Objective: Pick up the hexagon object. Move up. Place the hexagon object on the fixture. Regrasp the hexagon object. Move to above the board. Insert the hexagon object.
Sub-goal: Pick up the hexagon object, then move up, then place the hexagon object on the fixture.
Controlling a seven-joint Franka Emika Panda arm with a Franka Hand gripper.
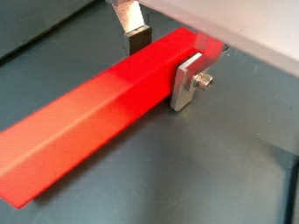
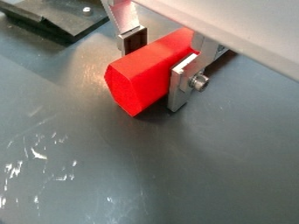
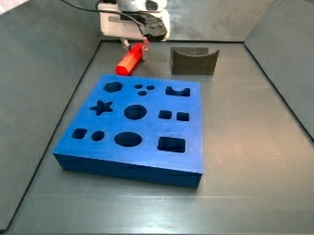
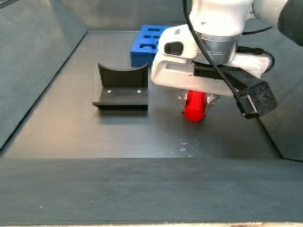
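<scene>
The hexagon object [image 1: 93, 114], a red-orange faceted prism, lies on the dark floor. Its hexagonal end face [image 2: 138, 80] shows in a wrist view. My gripper [image 1: 162, 70] is down at floor level near one end of it, one finger on each side. The near silver finger [image 1: 187, 83] lies flat against the prism's side and the far pad [image 1: 138, 39] meets its other side. In both side views the gripper [image 3: 135, 41] [image 4: 199, 96] stands over the prism [image 3: 128, 61] [image 4: 196, 108]. The fixture [image 3: 193, 61] [image 4: 120, 89] stands apart from the prism. The blue board [image 3: 147, 128] lies flat on the floor.
The floor is a dark grey tray with raised walls [image 3: 276, 83] on each side. Part of the dark fixture base [image 2: 52, 22] shows in a wrist view. The board's end [image 4: 148, 40] shows behind the arm near the far wall.
</scene>
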